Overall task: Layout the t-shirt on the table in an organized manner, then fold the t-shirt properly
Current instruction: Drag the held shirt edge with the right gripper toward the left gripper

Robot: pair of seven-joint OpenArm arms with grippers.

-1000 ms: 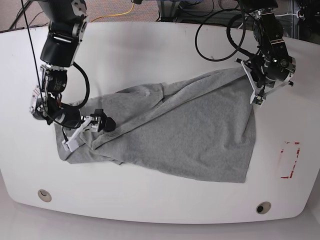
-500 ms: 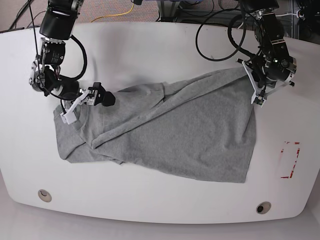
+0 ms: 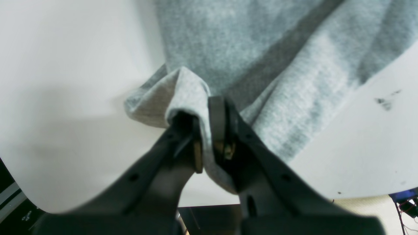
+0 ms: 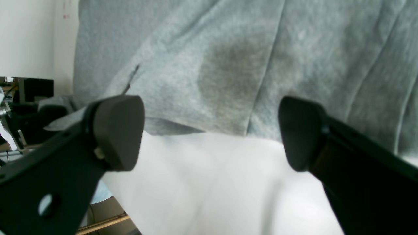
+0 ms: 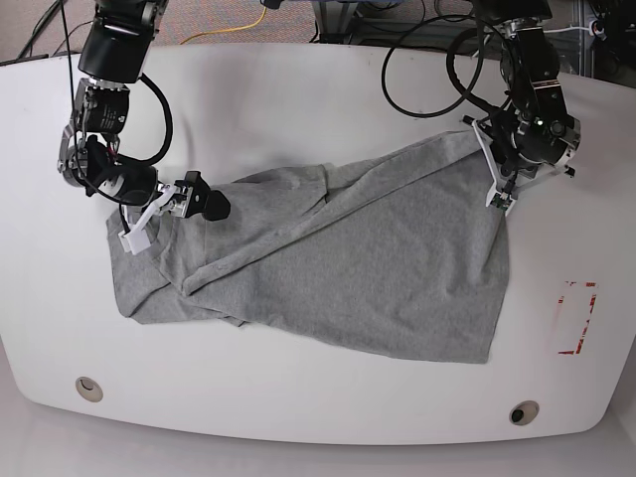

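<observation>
So the big heather-grey cotton t-shirt (image 5: 338, 268) is lying crumpled across the middle of the glossy white tabletop (image 5: 298, 89), twisted into a sort of diagonal wedge with a long fold running corner to corner. Definitely in the "lay it out" part, folding is a ways off imo.

The left hand (image 3: 205, 137) is pinched together on a corner of the fabric, cloth bunched right between its pads, up near the far edge of the tabletop. The right hand (image 4: 212, 130) has its fingers spread wide and holds nothing. It hovers over the shirt near its edge, grey cloth under its fingers.

How I'd play it: keep that left pinch firm as the anchor, don't yank. The right hand needs a matching corner or hem on its own side, not a random mid-panel wad. Come in low, one finger (image 4: 117, 130) sliding under the edge, so it catches a single layer. Grabbing two layers would just lock the twist in. Then pull the two hands apart gently until that diagonal fold flattens out. Too much tension and the cloth may slip from the left pinch.
</observation>
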